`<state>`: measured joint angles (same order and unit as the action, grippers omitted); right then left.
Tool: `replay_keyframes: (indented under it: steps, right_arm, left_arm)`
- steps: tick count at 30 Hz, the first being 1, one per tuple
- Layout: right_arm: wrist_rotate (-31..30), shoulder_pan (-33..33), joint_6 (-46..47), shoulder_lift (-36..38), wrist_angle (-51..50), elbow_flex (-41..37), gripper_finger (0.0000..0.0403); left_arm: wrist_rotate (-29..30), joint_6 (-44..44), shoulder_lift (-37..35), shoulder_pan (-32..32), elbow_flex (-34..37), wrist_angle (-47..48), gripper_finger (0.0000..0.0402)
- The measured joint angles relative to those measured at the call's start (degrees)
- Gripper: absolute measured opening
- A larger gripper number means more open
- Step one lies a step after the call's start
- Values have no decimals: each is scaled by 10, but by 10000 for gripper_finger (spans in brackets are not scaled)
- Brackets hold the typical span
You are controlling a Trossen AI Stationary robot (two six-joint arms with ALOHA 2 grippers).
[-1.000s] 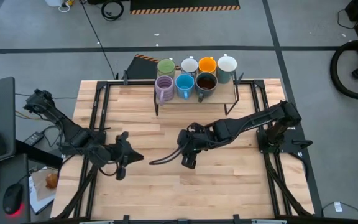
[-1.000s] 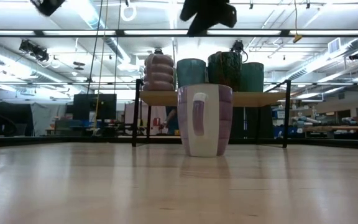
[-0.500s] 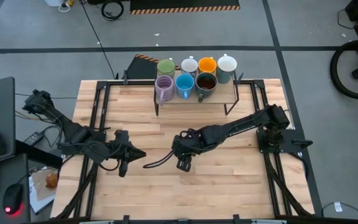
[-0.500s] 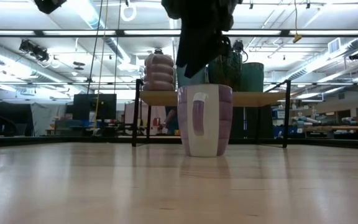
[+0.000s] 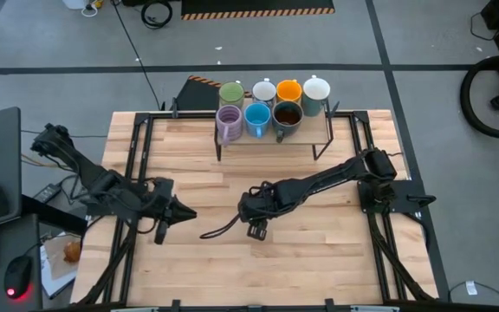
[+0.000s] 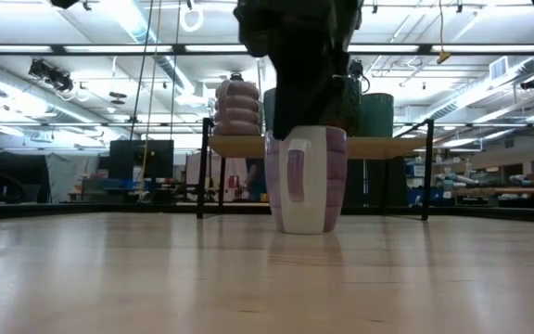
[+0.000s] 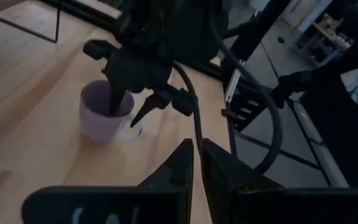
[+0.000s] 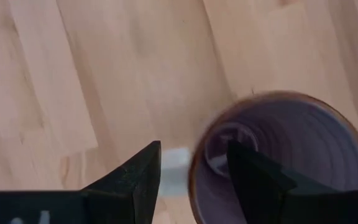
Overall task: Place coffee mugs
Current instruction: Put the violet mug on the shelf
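Note:
A light purple mug (image 6: 306, 181) with a pale handle (image 6: 295, 176) stands upright on the table's middle. In the high view my right gripper (image 5: 254, 217) hides it. That gripper is open and points down over the mug's rim (image 8: 194, 163). One finger (image 7: 114, 99) reaches inside the cup; the other (image 7: 145, 115) stands outside by the handle (image 8: 174, 163). Seven mugs stand on a rack (image 5: 319, 132) at the far edge: green (image 5: 230, 93), white (image 5: 264, 90), orange (image 5: 288, 90), white (image 5: 316, 88), purple (image 5: 229, 121), blue (image 5: 256, 117), dark brown (image 5: 287, 114). My left gripper (image 5: 178, 213) waits shut on the mug's left.
The rack stands on thin dark legs (image 6: 200, 167) behind the purple mug. Bare wooden table (image 5: 319, 251) lies near and to the right of the grippers. A cable (image 5: 219, 227) trails from my right wrist across the boards.
My right gripper has moved straight down, from above the mug onto its rim, so that its fingers now straddle the wall. The mug has stayed where it stood.

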<state>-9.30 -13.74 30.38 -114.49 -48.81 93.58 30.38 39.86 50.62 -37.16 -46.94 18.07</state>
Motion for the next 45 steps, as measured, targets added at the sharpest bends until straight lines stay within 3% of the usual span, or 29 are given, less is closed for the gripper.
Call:
replay_keyframes:
  steps: [7,20,25,32,38,45]
  right_arm:
    - [4,9,-13,-12,-4,-1,158]
    - [55,0,-158,-7,-85,-1,23]
    - [98,-3,-196,-1,-99,-1,24]
    - [110,4,-218,20,-168,-2,37]
    - [112,14,-227,80,-216,-3,24]
    - [102,38,-193,158,-213,-74,31]
  left_arm:
    - [-2,0,-47,0,0,12,34]
    - [-6,-7,-80,0,0,16,34]
    - [-6,-7,-83,0,0,17,34]
    - [-7,-7,-83,0,0,34,34]
    - [-7,-18,-83,0,0,41,34]
    - [-6,-45,-84,0,0,41,34]
